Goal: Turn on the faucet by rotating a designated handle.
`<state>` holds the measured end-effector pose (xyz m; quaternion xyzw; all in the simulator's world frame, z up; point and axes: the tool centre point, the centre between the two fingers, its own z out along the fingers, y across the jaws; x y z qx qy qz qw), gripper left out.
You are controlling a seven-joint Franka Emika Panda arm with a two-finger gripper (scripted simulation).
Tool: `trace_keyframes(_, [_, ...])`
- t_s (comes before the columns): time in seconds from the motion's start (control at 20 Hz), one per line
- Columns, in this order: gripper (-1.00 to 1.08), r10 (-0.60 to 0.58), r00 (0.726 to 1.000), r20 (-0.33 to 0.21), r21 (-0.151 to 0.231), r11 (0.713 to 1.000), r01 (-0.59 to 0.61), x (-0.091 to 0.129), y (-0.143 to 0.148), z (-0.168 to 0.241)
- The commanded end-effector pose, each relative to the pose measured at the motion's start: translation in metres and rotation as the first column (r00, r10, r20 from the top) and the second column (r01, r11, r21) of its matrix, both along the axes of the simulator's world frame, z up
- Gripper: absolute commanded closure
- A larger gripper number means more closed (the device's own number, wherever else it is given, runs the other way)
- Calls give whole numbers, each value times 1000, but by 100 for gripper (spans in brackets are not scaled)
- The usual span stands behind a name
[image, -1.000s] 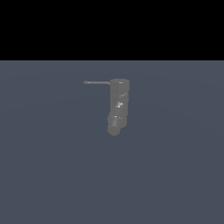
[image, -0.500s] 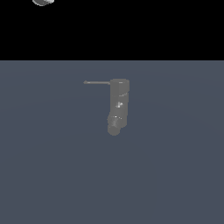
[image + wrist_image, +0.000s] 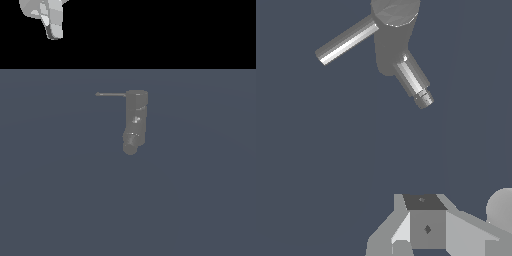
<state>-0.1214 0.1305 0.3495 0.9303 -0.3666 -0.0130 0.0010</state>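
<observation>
Grey faucet (image 3: pixel 135 122) upright mid-surface (image 3: pixel 60 200), thin handle (image 3: pixel 111 94) jutting from its top toward the exterior view's left, gripper (image 3: pixel 50 22) high at upper left, well apart, open-or-closed state impossible to tell.

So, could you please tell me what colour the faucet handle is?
Light grey; the handle shows best in the wrist view.

Flat slate-blue floor (image 3: pixel 60 200), black void behind, even light
</observation>
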Motion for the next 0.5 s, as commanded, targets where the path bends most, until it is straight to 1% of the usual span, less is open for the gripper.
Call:
trace_keyframes(0.0, [108, -52, 999, 1, 1, 999, 52, 13, 5, -8])
trace_keyframes(0.2, [108, -132, 991, 3, 1, 991, 132, 33, 10, -20])
trace_keyframes(0.45, [108, -229, 973, 5, 1, 973, 229, 58, 14, -36])
